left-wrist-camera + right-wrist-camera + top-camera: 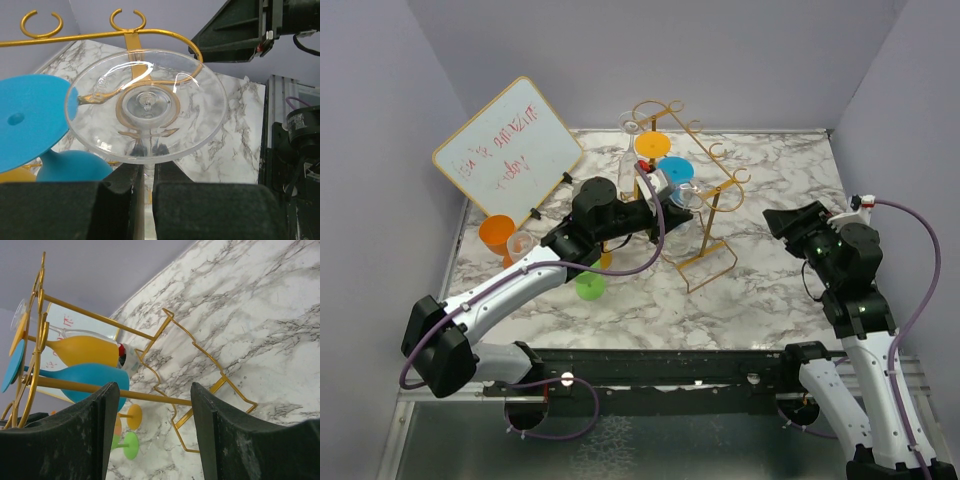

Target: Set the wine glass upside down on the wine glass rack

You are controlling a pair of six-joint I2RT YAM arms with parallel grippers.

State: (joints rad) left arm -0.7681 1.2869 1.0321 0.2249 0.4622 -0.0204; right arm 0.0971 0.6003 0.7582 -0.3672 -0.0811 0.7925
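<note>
In left wrist view only — left gripper (145,175) clamped on wine glass (146,105) stem beside rack (100,36); right gripper (154,392) wide, empty.

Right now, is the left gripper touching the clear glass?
Touching. In the left wrist view, the left gripper has its two fingers shut on the stem of the clear glass, just below its round foot.

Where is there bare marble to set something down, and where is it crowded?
Bare marble: the front strip between the base of the wine glass rack and the near edge, and the back right corner between rack and right gripper. Crowded: the left, with whiteboard, orange glass, green glass and the left arm.
</note>
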